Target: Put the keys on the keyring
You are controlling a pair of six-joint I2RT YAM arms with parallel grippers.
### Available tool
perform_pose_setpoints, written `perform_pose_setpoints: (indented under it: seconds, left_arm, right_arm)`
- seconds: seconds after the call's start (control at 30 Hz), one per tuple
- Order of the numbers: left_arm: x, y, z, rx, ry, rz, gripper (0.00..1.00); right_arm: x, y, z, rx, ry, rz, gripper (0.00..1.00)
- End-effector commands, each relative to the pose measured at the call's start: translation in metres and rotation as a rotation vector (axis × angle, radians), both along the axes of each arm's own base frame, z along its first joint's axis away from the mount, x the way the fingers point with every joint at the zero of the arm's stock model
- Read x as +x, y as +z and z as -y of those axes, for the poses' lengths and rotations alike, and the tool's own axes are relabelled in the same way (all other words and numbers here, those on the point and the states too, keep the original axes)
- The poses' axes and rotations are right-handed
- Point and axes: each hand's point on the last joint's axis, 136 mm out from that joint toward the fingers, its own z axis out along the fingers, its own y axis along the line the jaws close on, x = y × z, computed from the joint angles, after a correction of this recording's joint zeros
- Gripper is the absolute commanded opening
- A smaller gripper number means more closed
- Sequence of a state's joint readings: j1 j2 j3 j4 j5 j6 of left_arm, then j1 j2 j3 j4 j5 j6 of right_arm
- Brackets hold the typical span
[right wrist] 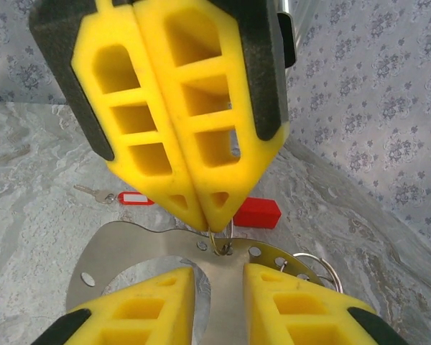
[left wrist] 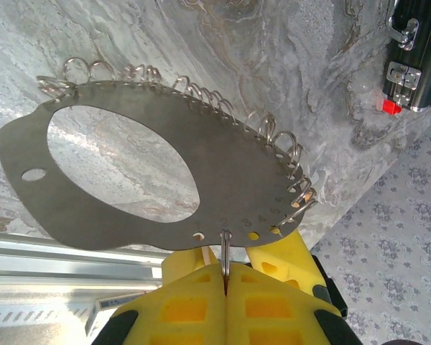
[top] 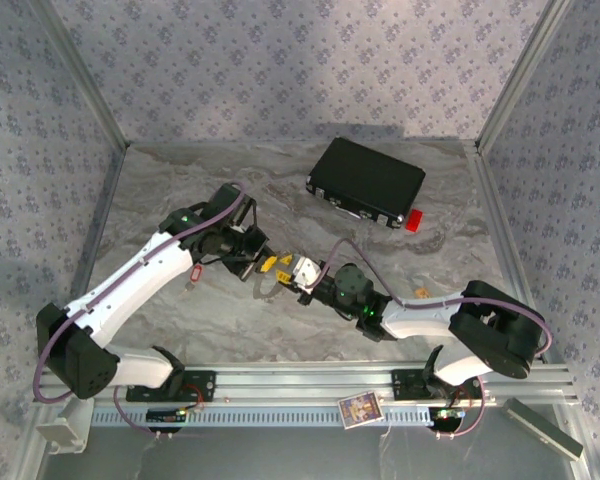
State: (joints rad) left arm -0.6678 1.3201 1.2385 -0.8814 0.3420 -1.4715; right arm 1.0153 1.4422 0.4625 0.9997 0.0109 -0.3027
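Right wrist view: left gripper (right wrist: 210, 219) pinches a keyring (right wrist: 220, 243) on the metal plate (right wrist: 129, 244); right gripper (right wrist: 219, 279) stands parted beside it.

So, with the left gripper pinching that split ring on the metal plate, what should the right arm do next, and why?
Probably close the right gripper on the metal plate, so the left gripper can let go of the ring. Its jaws stand open and empty at the metal plate, the left gripper pinches the split ring, and the key lies loose on the table.
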Motion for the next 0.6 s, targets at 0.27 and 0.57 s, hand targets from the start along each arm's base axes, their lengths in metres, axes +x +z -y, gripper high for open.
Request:
perform_pose_setpoints:
  seconds: [0.27, 0.57]
  left_arm:
    - [-0.005, 0.0089, 0.0015, -0.055, 0.032, -0.026, 0.0]
    - [-0.0023, 0.0101, 0.0063, -0.088, 0.028, -0.01, 0.0]
  right_arm:
    - [0.0033, 0.024, -0.0129, 0.056, 0.022, 0.057, 0.21]
    - [0.0062, 0.0255, -0.0143, 0.063, 0.014, 0.059, 0.03]
